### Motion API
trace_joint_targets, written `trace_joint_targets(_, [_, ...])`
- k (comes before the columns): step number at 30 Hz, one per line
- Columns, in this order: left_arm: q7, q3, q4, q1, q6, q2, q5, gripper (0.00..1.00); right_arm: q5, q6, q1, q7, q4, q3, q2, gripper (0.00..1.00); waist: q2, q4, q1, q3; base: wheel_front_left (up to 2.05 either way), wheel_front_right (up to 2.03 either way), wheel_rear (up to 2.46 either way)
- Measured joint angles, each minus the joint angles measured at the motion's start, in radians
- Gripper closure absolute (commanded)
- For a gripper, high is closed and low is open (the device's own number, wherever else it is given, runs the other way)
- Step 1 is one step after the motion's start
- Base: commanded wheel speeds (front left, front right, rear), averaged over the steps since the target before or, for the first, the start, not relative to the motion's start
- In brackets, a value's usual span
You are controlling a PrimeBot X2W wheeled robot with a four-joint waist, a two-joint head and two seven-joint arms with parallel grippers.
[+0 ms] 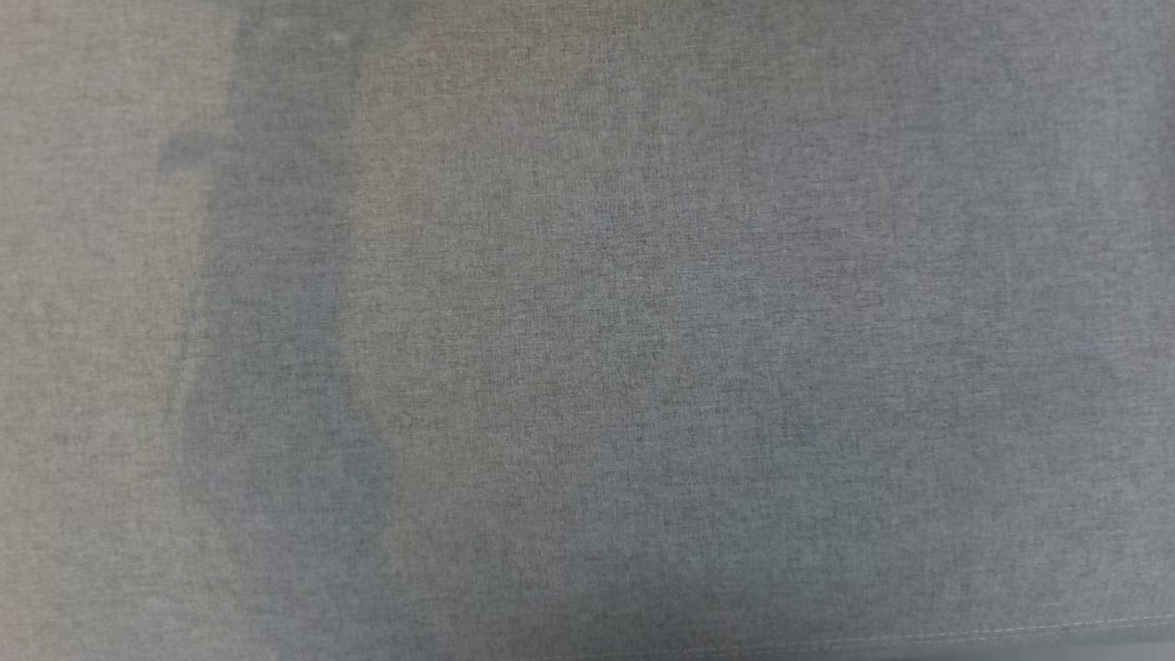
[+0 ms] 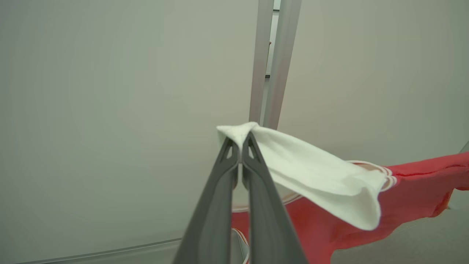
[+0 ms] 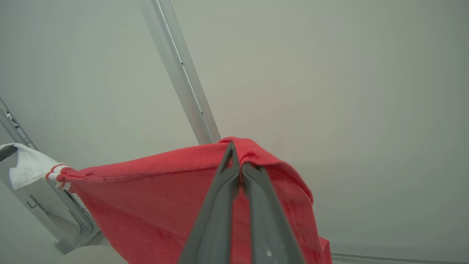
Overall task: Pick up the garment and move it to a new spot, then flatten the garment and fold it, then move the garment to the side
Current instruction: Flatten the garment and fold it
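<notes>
Across the head view spreads a grey woven cloth surface (image 1: 587, 330) with a stitched seam near its bottom edge. Both wrist views face a pale wall (image 2: 110, 110) and a metal post (image 2: 273, 62) instead, with the garment (image 3: 146, 205) held up in front of them, stretched between the two grippers. From the left wrist, the left gripper (image 2: 240, 137) is pressed together on the white part (image 2: 322, 179). From the right wrist, the right gripper (image 3: 236, 156) pinches the red body's upper edge.
</notes>
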Motion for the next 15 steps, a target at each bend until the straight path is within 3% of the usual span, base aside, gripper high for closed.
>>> trace_joint_targets(8, [0.147,-0.176,-0.116,0.296,0.000,0.097,-0.120,1.00,0.136,0.000,0.276,0.150,-0.116,0.188,-0.086,1.00,0.0000,0.004,-0.0001,-0.119,0.00,0.00,0.00])
trace_joint_targets(15, [0.295,-0.271,-0.250,0.577,0.000,0.189,-0.245,1.00,0.202,0.000,0.465,0.201,-0.222,0.309,-0.156,1.00,0.0000,0.003,-0.0001,-0.252,0.00,0.00,0.00])
